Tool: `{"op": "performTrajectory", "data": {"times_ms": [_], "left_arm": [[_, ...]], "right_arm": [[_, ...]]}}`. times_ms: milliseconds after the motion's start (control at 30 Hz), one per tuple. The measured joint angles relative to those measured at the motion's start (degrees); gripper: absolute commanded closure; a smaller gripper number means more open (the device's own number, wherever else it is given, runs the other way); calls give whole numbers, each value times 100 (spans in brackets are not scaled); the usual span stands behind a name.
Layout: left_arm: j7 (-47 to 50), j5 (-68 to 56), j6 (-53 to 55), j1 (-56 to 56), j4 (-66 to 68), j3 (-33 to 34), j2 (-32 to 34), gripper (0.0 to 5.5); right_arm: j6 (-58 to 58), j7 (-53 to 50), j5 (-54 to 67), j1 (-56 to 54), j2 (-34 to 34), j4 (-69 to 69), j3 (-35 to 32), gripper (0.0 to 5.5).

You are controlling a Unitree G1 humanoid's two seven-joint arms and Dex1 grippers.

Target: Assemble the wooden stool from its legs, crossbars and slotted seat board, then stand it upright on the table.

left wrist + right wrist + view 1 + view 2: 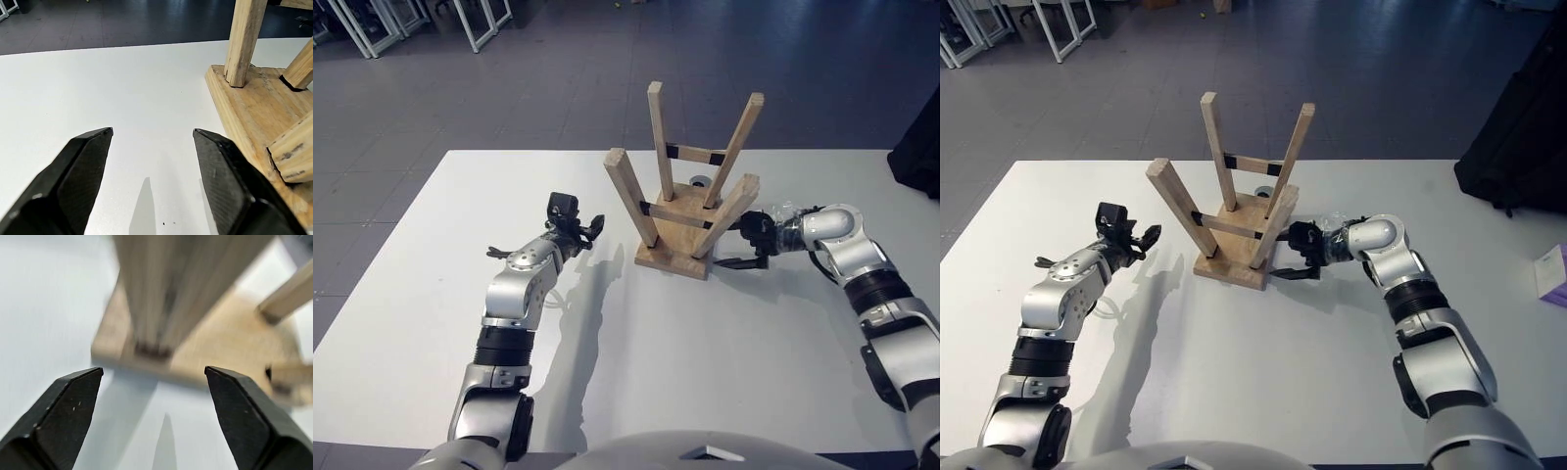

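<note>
Righting the stool (680, 211) is judged the step in hand.

Head views: it rests inverted on the worktop (460, 294), seat board (671, 257) down, legs (656, 137) pointing up and splaying (long axis near vertical). The left claw (585, 227) is spread open, apart from the stool's left side. The right claw (736, 242), also spread, sits just beside its right edge.

Left wrist view: the board's corner lies ahead, untouched.

Right wrist view: one leg (171, 284) stands beyond the parted fingers.

Advice: grip opposite legs low, then roll slowly.
</note>
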Motion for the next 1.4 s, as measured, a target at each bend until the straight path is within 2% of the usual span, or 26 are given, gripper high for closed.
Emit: {"op": "performTrajectory", "data": {"times_ms": [67, 100, 200, 300, 367, 467, 600, 700, 767, 833, 900, 967, 1033, 1100, 1233, 1333, 1400], "left_arm": [[60, 64, -6, 163, -68, -18, -90, 247], [135, 101, -25, 315, -117, -34, -208, 247], [239, 145, -125, 594, -238, -39, -400, 247], [340, 199, -152, 820, -332, -35, -517, 247], [391, 219, -153, 916, -376, -31, -568, 247], [418, 276, -153, 1003, -494, -26, -600, 247], [420, 315, -153, 1006, -507, -18, -605, 247], [411, 319, -152, 1007, -507, -26, -609, 247], [399, 330, -152, 1008, -506, -30, -609, 247], [396, 376, -152, 1008, -506, -31, -607, 247], [388, 400, -150, 1010, -507, -32, -606, 247], [384, 418, -146, 1010, -508, -32, -605, 247], [384, 428, -139, 999, -503, -32, -615, 247], [385, 429, -141, 990, -502, -33, -654, 247], [420, 434, -143, 989, -492, -16, -744, 247], [451, 437, -148, 994, -492, 10, -798, 247], [454, 438, -150, 1040, -500, 28, -816, 247]], "right_arm": [[301, -602, -523, 7, -415, -63, -51, 169], [632, -967, -596, 8, -536, -318, -306, 188], [1886, -1739, -9, 99, -313, -1768, -1243, 241], [3779, -3054, 960, 339, 537, -3911, -2396, 320], [5024, -4082, 1674, 340, 1320, -5116, -3178, 320], [6908, -5902, 3003, -48, 2867, -6656, -4364, 320], [8031, -6808, 3757, 52, 3781, -7567, -4495, 320], [7959, -7051, 3898, -103, 3799, -7608, -4536, 320], [7178, -7174, 3992, -1033, 3706, -7631, -4699, 320], [6989, -7233, 4109, -1262, 3637, -7704, -4663, 320], [7027, -7238, 4016, -634, 3594, -7713, -4198, 320], [6843, -7056, 3609, 655, 3595, -7387, -3340, 320], [5664, -6708, 2935, 1453, 3460, -6993, -2555, 320], [5065, -6683, 2657, 1638, 3503, -6793, -2332, 320], [5124, -6796, 2911, 1326, 3639, -6652, -2591, 320], [5614, -7235, 3651, 655, 3590, -6949, -3372, 320], [5782, -7319, 3922, 250, 3214, -7138, -3810, 320]]}}
